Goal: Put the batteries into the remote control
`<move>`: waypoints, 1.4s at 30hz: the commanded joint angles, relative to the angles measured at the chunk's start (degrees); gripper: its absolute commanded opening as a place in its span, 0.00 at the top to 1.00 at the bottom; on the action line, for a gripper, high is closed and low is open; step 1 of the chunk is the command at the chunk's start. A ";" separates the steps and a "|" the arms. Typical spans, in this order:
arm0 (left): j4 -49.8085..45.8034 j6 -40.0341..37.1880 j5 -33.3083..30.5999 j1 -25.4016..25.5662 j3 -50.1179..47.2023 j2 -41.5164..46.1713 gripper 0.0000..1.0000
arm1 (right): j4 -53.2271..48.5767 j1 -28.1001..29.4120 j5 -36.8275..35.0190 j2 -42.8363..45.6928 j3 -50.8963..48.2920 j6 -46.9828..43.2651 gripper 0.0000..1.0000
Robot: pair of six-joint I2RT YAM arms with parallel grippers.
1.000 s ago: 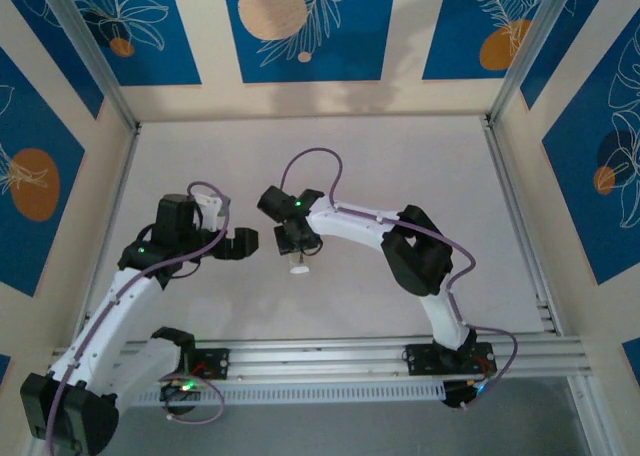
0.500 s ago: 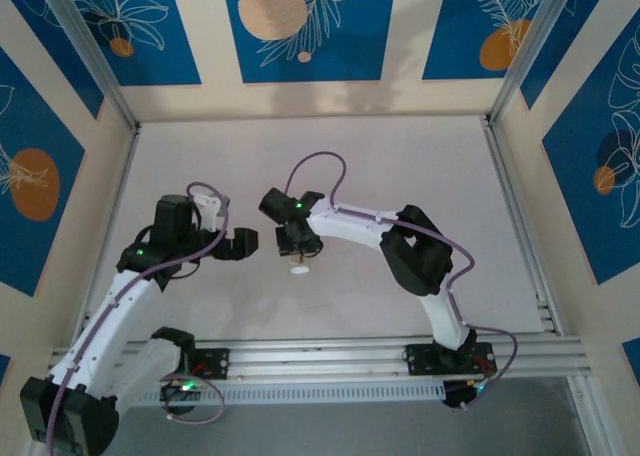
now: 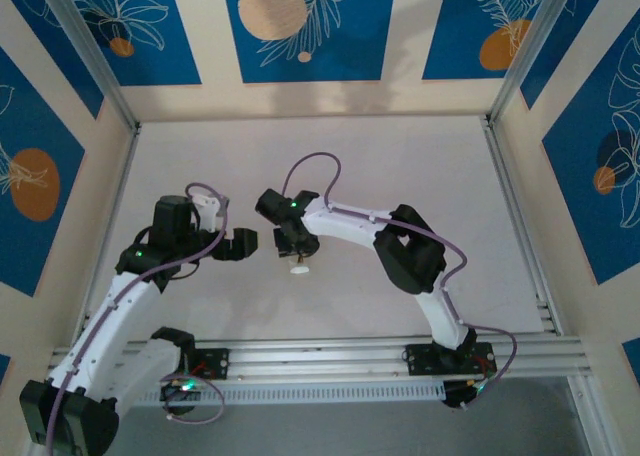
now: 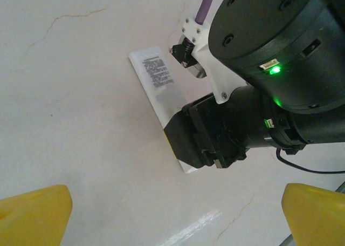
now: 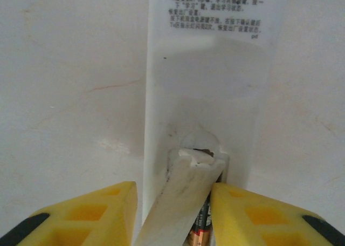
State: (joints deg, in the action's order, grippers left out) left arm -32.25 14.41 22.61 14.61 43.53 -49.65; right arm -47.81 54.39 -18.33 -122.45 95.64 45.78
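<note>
The remote control [image 5: 210, 68] lies face down on the table, its white back with printed text up. A white battery cover [image 5: 194, 186] leans tilted into the notch of the compartment. My right gripper [image 5: 172, 188] is closing on this cover, one yellow finger on each side. Under the cover lies one of the batteries [image 5: 200, 231], dark with a coppery end. From above, my right gripper [image 3: 297, 248] stands over the remote control's [image 3: 298, 269] near end. My left gripper [image 4: 175, 211] is wide open and holds nothing, just left of the remote control [image 4: 156, 87].
The right arm's black wrist [image 4: 215, 132] covers the remote's near end in the left wrist view. The left gripper [image 3: 243, 244] hangs close beside the right one. Metal rails [image 3: 330, 356] run along the near edge, and patterned walls [image 3: 300, 36] enclose the table.
The right arm's elbow has shifted a little to the left while its gripper stays over the remote's end. The left arm has not moved.
</note>
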 commanded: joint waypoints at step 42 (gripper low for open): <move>0.08 -1.00 -1.82 -1.82 -1.07 2.71 0.00 | -13.75 2.22 -18.29 2.32 7.82 1.29 1.00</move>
State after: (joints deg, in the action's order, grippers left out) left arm -32.14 14.39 22.87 13.87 43.11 -48.73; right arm -56.73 56.16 -31.16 -118.78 100.16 44.66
